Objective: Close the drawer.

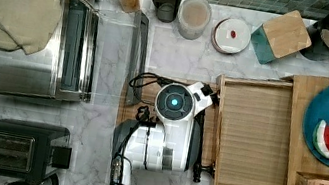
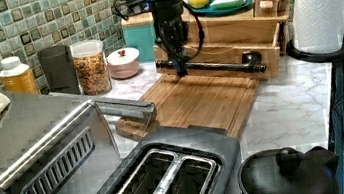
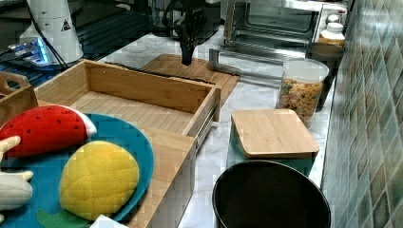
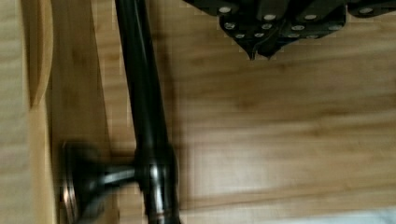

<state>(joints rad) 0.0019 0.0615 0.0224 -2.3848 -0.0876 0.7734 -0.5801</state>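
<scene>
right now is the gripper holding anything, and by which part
Nothing is held. The gripper is shut and empty over the flat wooden cutting board, beside the black bar handle of the open bamboo drawer.

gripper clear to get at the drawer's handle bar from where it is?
Probably yes. The gripper, fingers shut, sits just in front of the handle bar over the cutting board, with nothing between them; the drawer stands pulled out.
</scene>
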